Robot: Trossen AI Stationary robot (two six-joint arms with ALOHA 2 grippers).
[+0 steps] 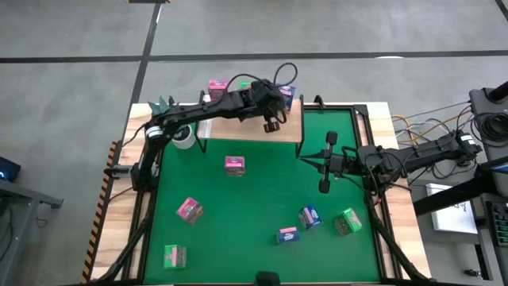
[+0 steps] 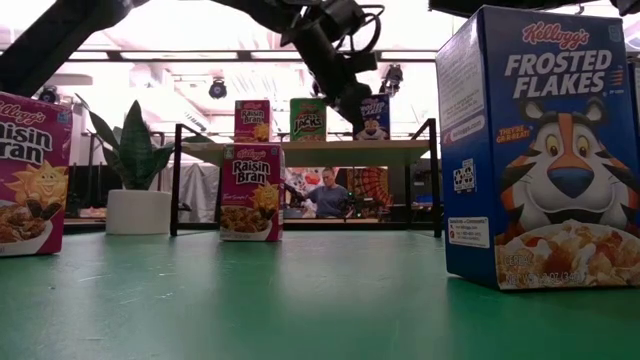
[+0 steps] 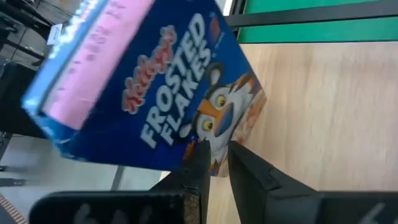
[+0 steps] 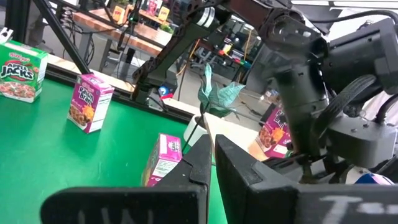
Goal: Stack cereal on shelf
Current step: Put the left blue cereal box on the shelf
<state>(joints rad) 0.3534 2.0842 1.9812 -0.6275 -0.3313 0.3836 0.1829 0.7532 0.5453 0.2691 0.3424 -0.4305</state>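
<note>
The light-wood shelf (image 1: 250, 131) stands at the mat's far edge. A pink (image 1: 216, 86), a green (image 1: 241, 83) and a blue cereal box (image 1: 287, 95) stand upright on it. My left gripper (image 1: 272, 124) hovers over the shelf just on the near side of the blue box (image 3: 168, 93), fingers shut on the box's edge. Six more boxes rest on the green mat: two pink (image 1: 234, 165) (image 1: 189, 210), two green (image 1: 175, 256) (image 1: 347, 222) and two blue (image 1: 309, 216) (image 1: 287, 235). My right gripper (image 1: 305, 159) waits shut at mid-right, pointing toward the left edge.
A potted plant (image 1: 163, 107) in a white pot (image 1: 184, 137) stands beside the shelf's left end. The shelf's black legs (image 2: 176, 180) reach down to the mat. The mat's middle (image 1: 270, 191) is bare between the boxes. A person sits in the room beyond (image 2: 328, 195).
</note>
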